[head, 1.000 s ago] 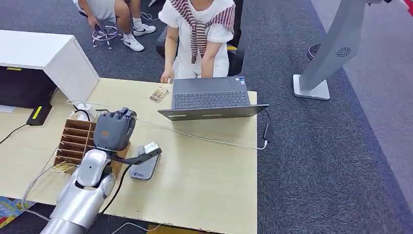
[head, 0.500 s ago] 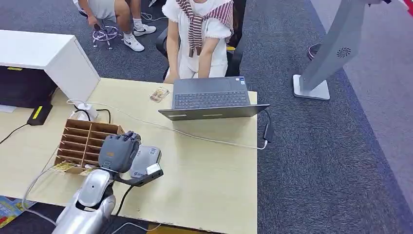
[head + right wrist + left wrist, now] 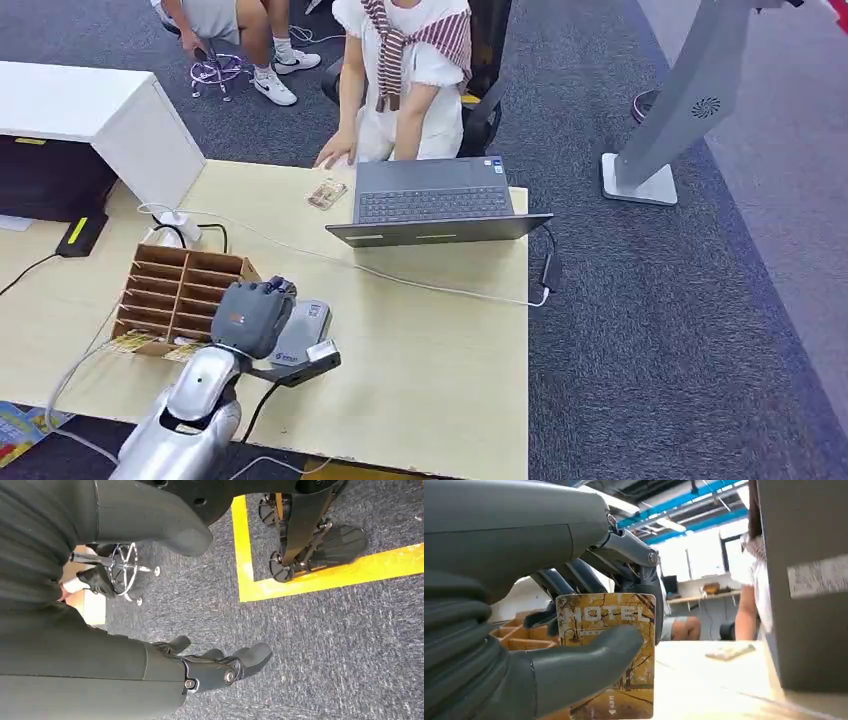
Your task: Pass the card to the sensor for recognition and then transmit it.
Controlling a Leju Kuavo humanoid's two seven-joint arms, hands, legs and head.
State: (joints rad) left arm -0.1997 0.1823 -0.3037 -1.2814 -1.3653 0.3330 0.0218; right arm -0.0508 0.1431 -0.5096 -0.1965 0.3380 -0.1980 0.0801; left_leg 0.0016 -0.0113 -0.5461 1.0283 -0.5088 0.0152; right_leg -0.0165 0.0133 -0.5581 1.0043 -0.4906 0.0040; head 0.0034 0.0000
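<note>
A: From the head view, what surrounds the left hand [image 3: 252,316]?

B: A wooden slotted rack [image 3: 178,288] to its left, the grey sensor [image 3: 300,333] just under and right of it, a white cable [image 3: 420,285] running toward the laptop [image 3: 432,203] at the far side. A person [image 3: 405,70] sits beyond the pale wooden table [image 3: 430,370]; a second card [image 3: 326,193] lies near the laptop.

A: And the left wrist view?

B: The thumb [image 3: 584,662] and dark fingers [image 3: 644,587] pinch the card [image 3: 616,652], printed "HOTEL", upright just above the tabletop. The laptop's grey back [image 3: 804,580] blocks the right side.

A: The right wrist view?

B: The right hand [image 3: 210,667] hangs over grey carpet [image 3: 350,645] with yellow tape [image 3: 320,577], fingers loosely spread, holding nothing.
</note>
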